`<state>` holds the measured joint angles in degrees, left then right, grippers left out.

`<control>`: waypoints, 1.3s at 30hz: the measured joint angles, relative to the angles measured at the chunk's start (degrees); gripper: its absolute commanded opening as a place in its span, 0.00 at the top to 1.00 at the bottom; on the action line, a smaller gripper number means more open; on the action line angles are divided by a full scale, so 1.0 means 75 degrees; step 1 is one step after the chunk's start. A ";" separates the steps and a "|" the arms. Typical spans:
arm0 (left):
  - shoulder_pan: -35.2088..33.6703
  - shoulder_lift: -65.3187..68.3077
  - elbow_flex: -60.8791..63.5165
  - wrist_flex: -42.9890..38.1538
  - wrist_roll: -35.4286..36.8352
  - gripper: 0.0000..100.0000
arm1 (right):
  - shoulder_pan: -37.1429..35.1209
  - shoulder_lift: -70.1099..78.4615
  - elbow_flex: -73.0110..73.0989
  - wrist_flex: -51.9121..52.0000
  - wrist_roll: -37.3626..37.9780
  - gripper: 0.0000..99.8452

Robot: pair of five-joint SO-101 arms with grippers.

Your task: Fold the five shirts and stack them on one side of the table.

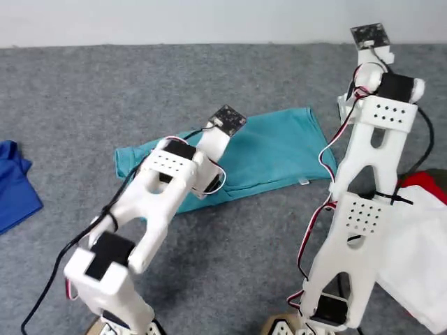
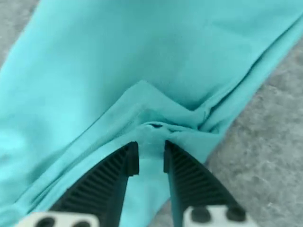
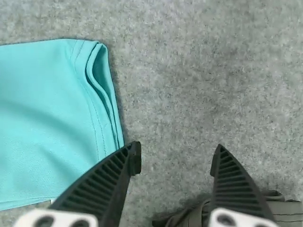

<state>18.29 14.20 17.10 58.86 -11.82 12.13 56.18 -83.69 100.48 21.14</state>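
We find the left gripper (image 2: 150, 158) part open just over the near long edge of the teal shirt (image 1: 272, 153), which lies crosswise on the table (image 1: 70, 105), while the right gripper (image 3: 176, 163) hangs spread just off its nearer end.

arms (image 1: 164, 185) (image 1: 370, 160): 2 | teal shirt (image 1: 279, 150): 1 | blue shirt (image 1: 12, 192): 1 | white garment (image 1: 419, 265): 1 | red garment (image 1: 426, 183): 1

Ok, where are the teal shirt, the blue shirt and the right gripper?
teal shirt (image 1: 279, 150): high view, its flat middle.
blue shirt (image 1: 12, 188): high view, the part at the picture's left edge.
right gripper (image 3: 177, 153): right wrist view, midway between its open fingertips.
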 measured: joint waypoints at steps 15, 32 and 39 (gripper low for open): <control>-0.0352 0.0879 -0.1325 -0.0059 0.0000 0.90 | 0.0000 0.0152 -0.0012 0.0000 0.0000 0.75; -0.0410 0.1114 -0.1325 -0.0633 0.0000 0.90 | -0.0012 0.0985 0.0000 0.0000 0.0000 0.75; -0.0692 0.0645 -0.1911 0.0035 0.0000 0.90 | -0.0586 0.1289 -0.0012 0.0000 -0.0223 0.75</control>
<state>13.10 19.03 2.77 59.12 -11.82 7.74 65.85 -83.78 100.48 19.47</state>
